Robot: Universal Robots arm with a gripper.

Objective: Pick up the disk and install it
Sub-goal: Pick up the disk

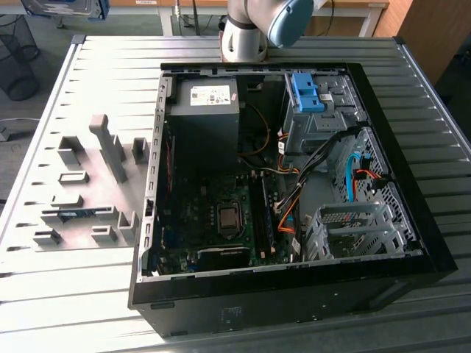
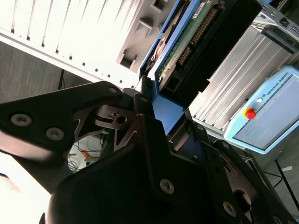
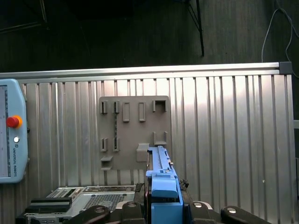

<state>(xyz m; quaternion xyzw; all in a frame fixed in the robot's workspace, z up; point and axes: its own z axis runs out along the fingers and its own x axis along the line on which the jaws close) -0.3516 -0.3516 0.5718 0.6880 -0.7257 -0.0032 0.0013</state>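
Item: disk, blue plastic frame round a flat drive, green circuit board showing on one face in the second wrist view
Location: held clear of the computer case, seen edge-on in the first wrist view with a corner of the case below and to one side of it

Tool: gripper, black, clamped on the disk with a finger against each flat side of the blue frame. In the second wrist view the hold looks to be at one end of the frame, though the pads themselves are mostly hidden

Landmark: computer case, black, lying on its side with the side panel off, on a ribbed metal table
- inside the case, far corner on the exterior view's left: black box with a white sticker
- inside the case, far corner on the exterior view's right: bare blue bracket on top of a metal bay
- inside the case, near corner on the exterior view's right: perforated metal cage
- floor of the case: circuit board, with orange and black cables between it and the cage

Beside the case, on the exterior view's left: grey holder plate with raised slots, flat on the table; in the first wrist view it lies directly behind the disk

Beyond the far end of the case: base of the arm

Other: pale blue control tablet with a red button, at the table's edge
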